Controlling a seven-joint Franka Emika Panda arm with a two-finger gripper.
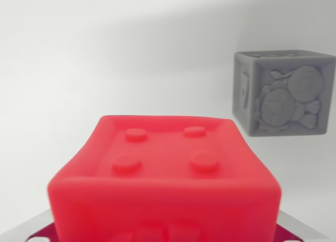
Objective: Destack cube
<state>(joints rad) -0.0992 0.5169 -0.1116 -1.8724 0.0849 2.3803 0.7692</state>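
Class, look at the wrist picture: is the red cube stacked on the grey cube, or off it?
Off it. The red cube sits in the foreground, the grey cube apart, further back at the wrist view's right.

Wrist view. I see a red cube [163, 184] filling the lower foreground, close to the camera and blurred; its recessed top face carries four round studs. A grey cube [284, 93] sits apart at the wrist view's upper right, with raised relief figures on one side and studs visible on top.
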